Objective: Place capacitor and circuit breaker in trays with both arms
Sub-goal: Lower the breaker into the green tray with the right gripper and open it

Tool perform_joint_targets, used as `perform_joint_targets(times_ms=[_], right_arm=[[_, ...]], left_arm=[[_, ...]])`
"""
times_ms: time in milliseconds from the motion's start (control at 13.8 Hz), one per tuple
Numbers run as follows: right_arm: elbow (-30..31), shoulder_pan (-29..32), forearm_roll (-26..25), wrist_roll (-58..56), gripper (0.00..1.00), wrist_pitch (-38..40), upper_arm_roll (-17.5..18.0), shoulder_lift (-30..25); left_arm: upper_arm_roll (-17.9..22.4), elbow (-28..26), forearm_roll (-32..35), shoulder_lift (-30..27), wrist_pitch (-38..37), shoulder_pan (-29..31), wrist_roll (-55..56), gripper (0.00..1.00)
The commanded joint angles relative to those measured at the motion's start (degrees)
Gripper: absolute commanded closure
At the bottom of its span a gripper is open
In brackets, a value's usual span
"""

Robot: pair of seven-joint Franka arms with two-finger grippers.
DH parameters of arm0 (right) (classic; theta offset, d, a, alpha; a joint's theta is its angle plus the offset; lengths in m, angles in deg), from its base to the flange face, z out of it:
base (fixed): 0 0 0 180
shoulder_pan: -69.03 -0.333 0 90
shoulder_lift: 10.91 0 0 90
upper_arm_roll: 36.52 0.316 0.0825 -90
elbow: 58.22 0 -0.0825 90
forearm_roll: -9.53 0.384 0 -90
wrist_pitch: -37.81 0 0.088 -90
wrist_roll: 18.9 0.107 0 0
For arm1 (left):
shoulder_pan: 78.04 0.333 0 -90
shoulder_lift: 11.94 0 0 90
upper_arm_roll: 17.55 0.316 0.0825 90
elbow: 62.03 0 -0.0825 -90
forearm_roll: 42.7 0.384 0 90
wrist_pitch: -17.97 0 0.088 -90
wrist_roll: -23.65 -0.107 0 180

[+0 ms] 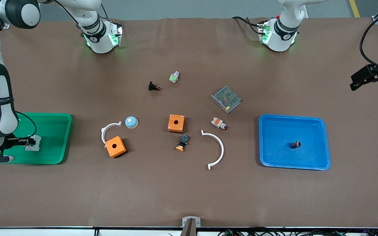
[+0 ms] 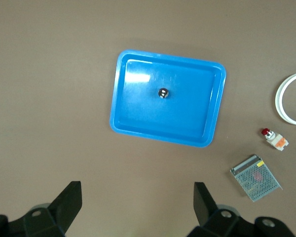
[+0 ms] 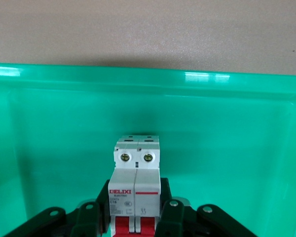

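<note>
Green tray [image 1: 56, 137] — blue tray [image 1: 320, 144]

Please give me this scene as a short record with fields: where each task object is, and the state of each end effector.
capacitor: lying in the blue tray, free of any grip
circuit breaker: in the green tray, between the fingers of the right end effector
right end effector: shut on the circuit breaker, low in the green tray
left end effector: open, empty, raised above the bare table beside the blue tray

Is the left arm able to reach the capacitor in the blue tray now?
Probably yes: the left hand is open, high above the blue tray, and nothing covers the capacitor.
</note>
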Motion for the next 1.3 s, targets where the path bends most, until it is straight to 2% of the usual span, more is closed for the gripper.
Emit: perform_joint_targets(times_ms=[0, 72, 145, 434, 579, 724, 941, 1086, 1230], right_arm=[[-1.5, 0.9, 1.1, 0.4, 0.65, -1.1, 0.7, 0.6], [-1.5, 1.0, 1.1, 0.0, 0.21, -1.3, 0.8, 0.7], [-1.5, 1.0, 1.2, -0.3, 0.0, -0.7, 0.8, 0.5], [-1.1, 0.1, 1.3, 0.6, 0.01, 1.8, 0.9, -1.5], [-0.6, -1.2, 1.4, 2.8, 0.01, 7.2, 1.1, -5.2], [2.3, -4.4, 1.4, 11.1, 0.01, 11.6, 1.1, -11.2], [13.5, -10.6, 1.3, 20.9, 0.01, 12.6, 1.0, -23.9], [20.0, -13.6, 1.3, 23.8, 0.01, 14.3, 1.0, -32.8], [21.6, -15.2, 1.3, 24.3, 0.0, 18.2, 1.1, -38.9]], left_arm=[[4.0, -4.5, -2.3, -3.8, -0.1, -3.5, -1.8, 0.0], [4.0, -5.1, -2.5, -4.7, -0.1, -3.3, -1.8, 0.0], [4.0, -5.4, -2.5, -5.2, -0.3, -3.4, -1.8, 0.0], [3.5, -5.1, -2.6, -4.7, -0.3, -3.3, -1.8, 0.0], [3.4, -5.1, -2.6, -4.8, -0.3, -3.4, -1.7, 0.0], [3.4, -4.9, -2.6, -4.8, -0.6, -3.3, -1.9, 0.0], [3.5, -4.9, -2.6, -4.6, -0.6, -3.2, -2.1, 0.0], [3.5, -4.9, -2.6, -4.3, -0.6, -3.3, -1.9, 0.0], [3.5, -4.9, -2.7, -4.2, -0.6, -3.1, -2.0, 0.0]])
